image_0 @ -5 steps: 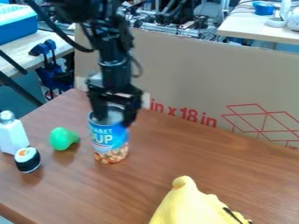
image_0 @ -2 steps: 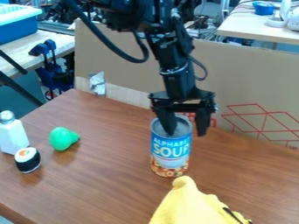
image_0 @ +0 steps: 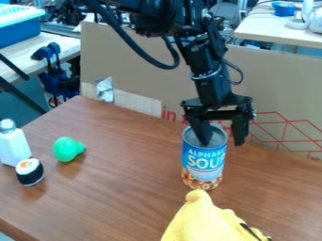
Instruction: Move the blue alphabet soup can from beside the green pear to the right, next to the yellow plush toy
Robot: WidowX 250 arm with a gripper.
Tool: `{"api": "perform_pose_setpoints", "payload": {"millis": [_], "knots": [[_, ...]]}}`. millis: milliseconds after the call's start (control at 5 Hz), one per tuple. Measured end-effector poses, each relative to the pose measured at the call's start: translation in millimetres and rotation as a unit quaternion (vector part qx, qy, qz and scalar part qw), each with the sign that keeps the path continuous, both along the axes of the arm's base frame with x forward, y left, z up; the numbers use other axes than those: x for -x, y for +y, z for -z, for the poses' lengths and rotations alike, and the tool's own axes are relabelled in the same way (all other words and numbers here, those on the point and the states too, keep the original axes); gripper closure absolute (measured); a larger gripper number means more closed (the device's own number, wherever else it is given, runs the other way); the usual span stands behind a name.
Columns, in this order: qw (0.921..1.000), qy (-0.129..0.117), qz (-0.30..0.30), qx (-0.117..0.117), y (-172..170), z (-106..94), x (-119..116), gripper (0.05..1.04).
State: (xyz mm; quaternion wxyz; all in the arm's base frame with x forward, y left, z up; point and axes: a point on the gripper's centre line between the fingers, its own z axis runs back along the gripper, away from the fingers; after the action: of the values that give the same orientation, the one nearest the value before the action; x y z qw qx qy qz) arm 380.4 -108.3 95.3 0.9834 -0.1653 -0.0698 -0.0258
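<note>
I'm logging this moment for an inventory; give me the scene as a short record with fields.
gripper: over the can, one finger inside its open top, the other outside, to the right
can: upright, blue label
front: yellow soft toy
picture left: white shaker, sushi-like piece, green object
behind: cardboard panel

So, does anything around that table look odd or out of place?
The gripper straddles the rim of the open soup can, one finger inside, one outside, which looks unusual. The can stands upright, with no visible spill. Behind, a silvery patch on the cardboard looks crumpled.
</note>
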Motion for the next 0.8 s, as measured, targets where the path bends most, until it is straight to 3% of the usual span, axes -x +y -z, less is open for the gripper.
{"api": "perform_pose_setpoints", "payload": {"millis": [200, 400, 600, 800], "knots": [[0.9996, -0.01, 0.028, 0.005, -15.8, -5.2, 2.8, 0.082], [0.9989, -0.014, 0.043, -0.01, -20.2, -13.4, 9.8, 0.082], [0.9936, 0.005, 0.055, -0.098, -13.0, -19.6, 26.0, 0.082], [0.9875, -0.055, 0.034, -0.144, 3.3, -62.9, 22.8, 0.082]]}}
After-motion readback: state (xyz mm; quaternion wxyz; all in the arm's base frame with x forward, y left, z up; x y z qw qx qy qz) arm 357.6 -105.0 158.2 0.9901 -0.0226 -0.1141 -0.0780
